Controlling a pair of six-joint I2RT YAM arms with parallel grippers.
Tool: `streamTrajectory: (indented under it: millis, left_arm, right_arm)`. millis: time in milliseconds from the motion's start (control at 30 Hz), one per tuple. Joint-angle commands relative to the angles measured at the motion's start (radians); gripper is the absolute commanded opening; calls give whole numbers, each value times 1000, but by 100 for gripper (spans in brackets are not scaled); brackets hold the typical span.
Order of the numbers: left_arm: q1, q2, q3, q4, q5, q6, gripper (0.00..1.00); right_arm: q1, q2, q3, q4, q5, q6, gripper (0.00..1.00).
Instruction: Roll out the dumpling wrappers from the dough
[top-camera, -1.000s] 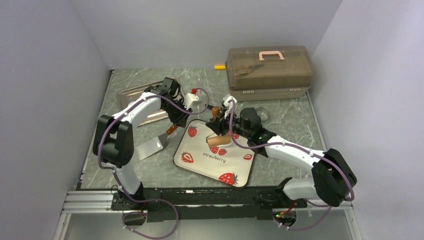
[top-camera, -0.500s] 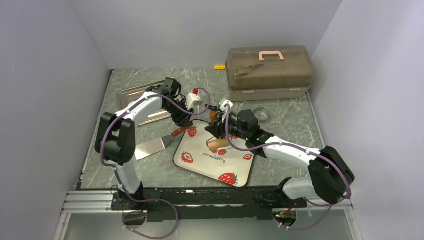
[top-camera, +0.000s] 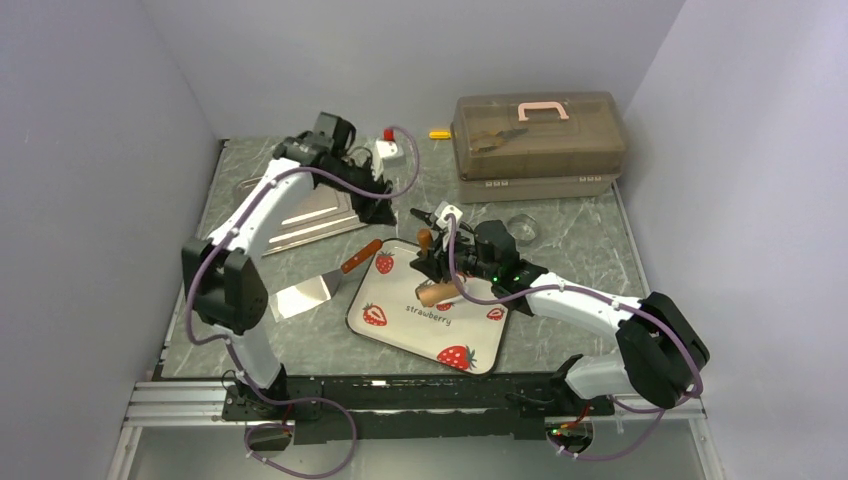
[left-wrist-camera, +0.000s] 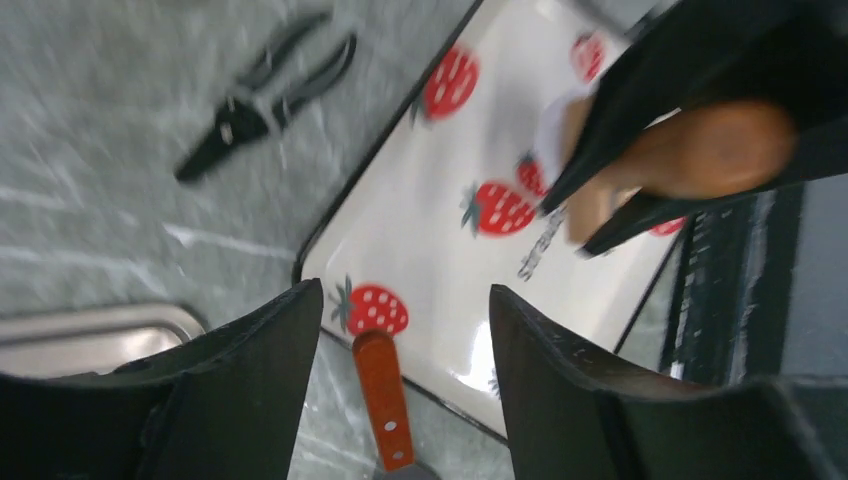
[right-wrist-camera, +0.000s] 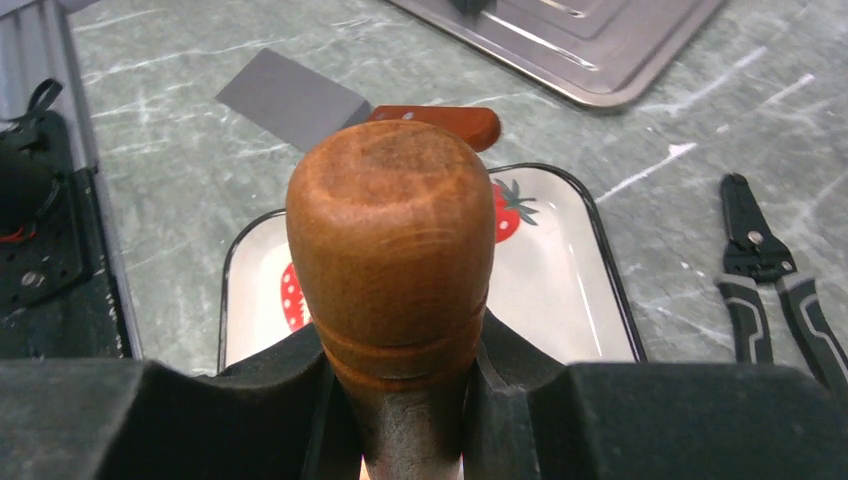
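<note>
The dough (left-wrist-camera: 552, 135) shows only as a small pale, blurred patch on the strawberry plate (top-camera: 430, 330), toward the plate's 12 o'clock edge. It shows beside the wooden roller (top-camera: 437, 292) and is mostly hidden behind the black fingers there. From above it cannot be made out under the arm.

The right gripper (top-camera: 432, 265) has its jaws clamped on the roller's neck. The roller's rounded knob (right-wrist-camera: 390, 220) fills the right wrist view and covers most of the plate (right-wrist-camera: 560, 280) beneath it.

The left gripper (top-camera: 383, 210) hangs above the surface at the plate's 11 o'clock. Its jaws stand well apart with nothing between them. Below that gap the spatula (left-wrist-camera: 385, 400) lies on the surface, its red-brown handle reaching the plate's rim (left-wrist-camera: 330, 240) and its blade cut off by the frame. From above, the spatula (top-camera: 305, 295) lies at the plate's 9 o'clock.

A metal tray (top-camera: 310, 215) lies at 10 o'clock, partly covered by the left arm. Black pliers (right-wrist-camera: 770, 290) lie near the plate's far edge, motion-blurred in the left wrist view. A lidded toolbox (top-camera: 540, 135) stands at 1 o'clock.
</note>
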Motion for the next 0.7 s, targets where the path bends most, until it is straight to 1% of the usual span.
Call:
streamTrajectory:
  millis: [0, 33, 67, 100, 167, 233, 300, 333, 367, 433, 567, 633, 667]
  left_arm:
    - [0, -112, 163, -198, 294, 33, 75]
    - [0, -114, 182, -237, 327, 72, 82]
    - [0, -118, 198, -275, 344, 115, 94]
    - [-1, -122, 205, -304, 337, 163, 99]
    - [-1, -138, 198, -333, 284, 239, 99]
    - [-1, -160, 186, -369, 236, 317, 100]
    - [-1, -184, 168, -405, 212, 412, 99]
    - [-1, -200, 151, -401, 199, 428, 99]
    - [-1, -215, 130, -387, 184, 428, 99]
    - [-1, -242, 95, -360, 156, 432, 99]
    - [-1, -268, 34, -297, 110, 402, 99]
    - [-1, -266, 11, -263, 84, 385, 99]
    - [-1, -265, -1, -242, 74, 377, 99]
  right_arm:
    - [2, -10, 51, 112, -155, -59, 0]
    - [3, -7, 56, 129, -202, -79, 0]
    - [2, -2, 68, 127, -246, -103, 0]
    - [2, 8, 85, 105, -279, -131, 0]
    - [0, 33, 111, 62, -304, -186, 0]
    - [-5, 63, 104, 94, -322, -211, 0]
    - [-6, 109, 56, 243, -358, -207, 0]
    - [-4, 136, 38, 334, -379, -198, 0]
    - [1, 166, 29, 416, -386, -183, 0]
    - [8, 226, 39, 512, -348, -157, 0]
    - [35, 316, 60, 597, -287, -178, 0]
    - [36, 352, 56, 638, -275, -160, 0]
    - [36, 367, 46, 656, -270, -154, 5]
